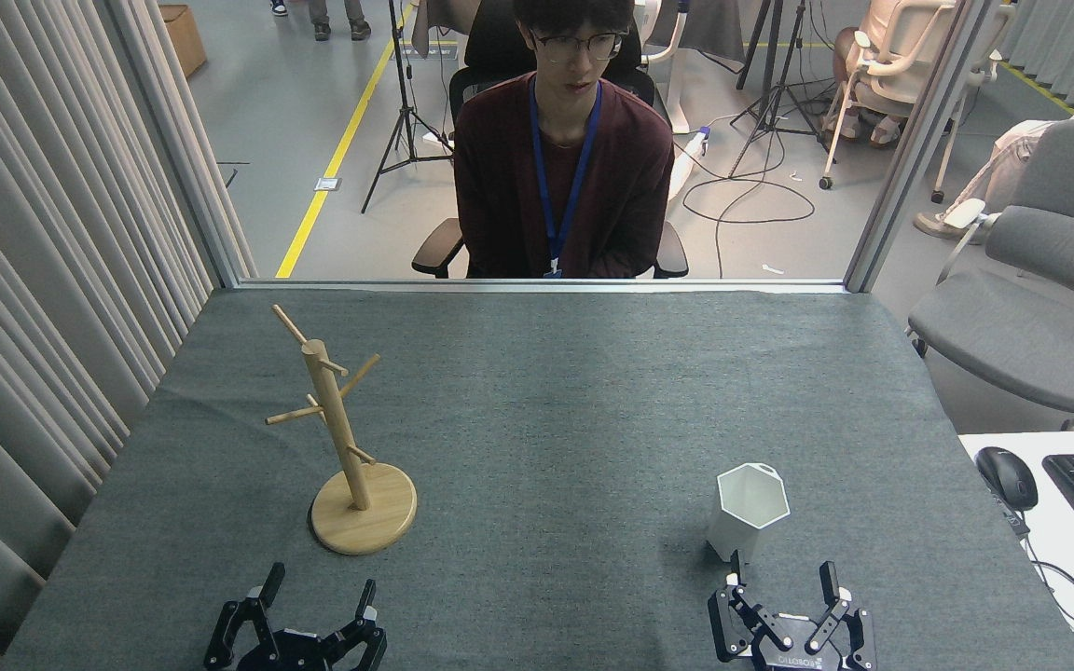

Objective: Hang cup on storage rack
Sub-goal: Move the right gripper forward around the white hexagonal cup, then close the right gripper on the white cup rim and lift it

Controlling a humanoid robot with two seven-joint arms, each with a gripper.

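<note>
Two end effectors rise from the bottom edge of the head view, both cut off below so only their dark fingers and part of their bodies show. Each has its fingers spread apart, released and holding nothing. The left end effector (315, 596) sits at the lower left, the right end effector (784, 582) at the lower right.

On the grey cloth-covered bench (556, 391) stands the cup (750, 524), white and six-sided, upright with its open mouth facing up. It is just beyond the right end effector's left finger, very near it; whether they touch is hard to tell. A small tab shows on its far rim, too small to make out further.

The storage rack (351, 438), light wood with a round base, upright post and thin angled pegs, stands beyond the left end effector, well apart from the cup.

A seated person (563, 168) faces the bench from its far side, hidden below the waist by the bench edge.
</note>
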